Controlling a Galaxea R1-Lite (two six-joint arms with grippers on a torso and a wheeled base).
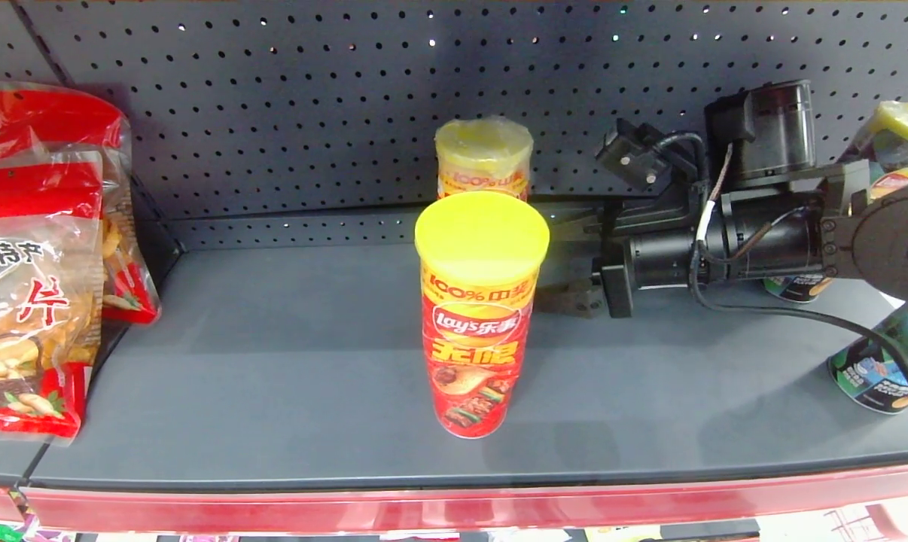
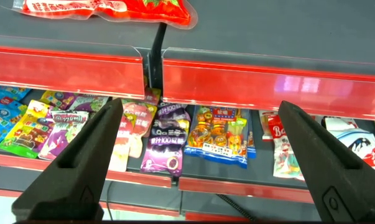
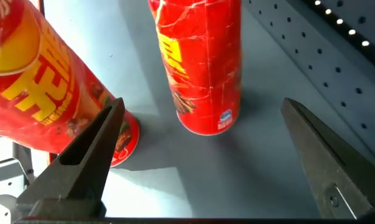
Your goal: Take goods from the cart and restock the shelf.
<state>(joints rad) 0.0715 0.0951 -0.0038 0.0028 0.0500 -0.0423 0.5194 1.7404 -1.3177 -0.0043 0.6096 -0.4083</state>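
**Nothing gripped at the grey shelf (image 1: 273, 361)**

My left hand (image 2: 199, 104) was spread wide and empty before snack packets (image 2: 218, 134) lower down. On the grey shelf I saw red bags (image 1: 40, 263) at left, then a front can (image 1: 478, 316) and a rear can (image 1: 484, 158) upright in the middle. My right hand (image 1: 574, 256), wide and empty, faced the rear can.

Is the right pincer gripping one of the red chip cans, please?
No, the right pincer stands open, and the rear chip can stands upright on the shelf with clear gaps on both sides.
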